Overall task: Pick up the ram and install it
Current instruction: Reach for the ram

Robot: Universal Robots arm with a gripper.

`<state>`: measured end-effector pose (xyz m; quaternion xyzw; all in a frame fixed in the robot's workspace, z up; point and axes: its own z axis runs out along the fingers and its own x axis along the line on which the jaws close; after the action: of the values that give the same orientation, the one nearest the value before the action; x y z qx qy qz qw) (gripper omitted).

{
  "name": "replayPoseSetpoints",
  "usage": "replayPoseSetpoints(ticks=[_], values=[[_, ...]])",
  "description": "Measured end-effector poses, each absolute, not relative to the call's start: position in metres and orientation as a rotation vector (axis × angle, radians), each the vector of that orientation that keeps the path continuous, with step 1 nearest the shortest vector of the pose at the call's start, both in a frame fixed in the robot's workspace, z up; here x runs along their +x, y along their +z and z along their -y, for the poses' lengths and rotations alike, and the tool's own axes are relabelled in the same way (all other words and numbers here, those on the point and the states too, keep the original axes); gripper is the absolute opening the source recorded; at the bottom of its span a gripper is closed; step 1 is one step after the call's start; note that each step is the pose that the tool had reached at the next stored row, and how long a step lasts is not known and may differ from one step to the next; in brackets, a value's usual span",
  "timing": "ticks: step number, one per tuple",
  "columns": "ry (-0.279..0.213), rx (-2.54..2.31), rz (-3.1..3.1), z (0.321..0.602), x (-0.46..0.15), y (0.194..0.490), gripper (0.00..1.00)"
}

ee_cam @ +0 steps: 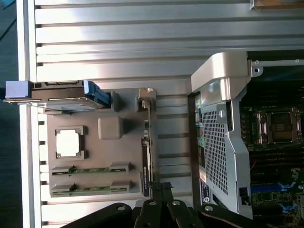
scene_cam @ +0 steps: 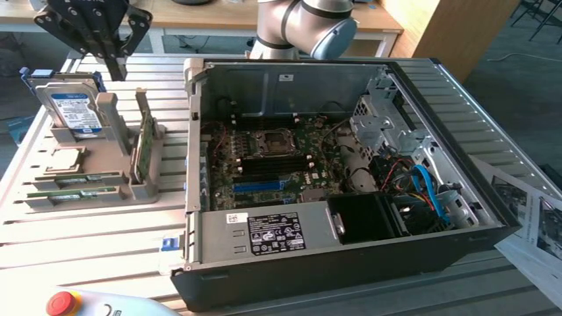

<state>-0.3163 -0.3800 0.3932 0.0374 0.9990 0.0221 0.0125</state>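
1. My pincer (scene_cam: pixel 114 71) is black, jointed metal. Its two fingers are pressed together with nothing between them, and it hangs high over the side of the holder (scene_cam: pixel 112 148) nearest the computer case.
2. The holder is matte grey plastic, blocky, with slots and grooves cut in.
3. The ram stick (scene_cam: pixel 145 148) is thin, green and flat as a ruler. It sits in a groove at the near end of the holder.
4. Its long axis runs from left to right, level and about square to the case's side wall. From my wrist it is only a thin line, and my fingertips sit just off one end.
5. A hard drive (scene_cam: pixel 75 108) with a blue label stands upright at the far corner. A square silver chip (scene_cam: pixel 66 160) lies flat, and a second ram stick lies in the next groove.
6. The case is black outside and bare grey sheet metal inside. It lies open — the green motherboard (scene_cam: pixel 263 164) faces up.
7. The table (scene_cam: pixel 88 243) is ribbed aluminium, pale and shiny.
8. Around it: a wooden desk (scene_cam: pixel 220 16) behind, printed sheets (scene_cam: pixel 527 210) at the exterior view's right, and a red button (scene_cam: pixel 63 303) at the near edge.
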Motion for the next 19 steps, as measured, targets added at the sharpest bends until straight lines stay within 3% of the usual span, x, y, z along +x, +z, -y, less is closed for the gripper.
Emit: replayPoseSetpoints(ticks=[19], values=[[0.069, 0.117, -3.114, 0.376, -0.364, 0.393, 0.11]])
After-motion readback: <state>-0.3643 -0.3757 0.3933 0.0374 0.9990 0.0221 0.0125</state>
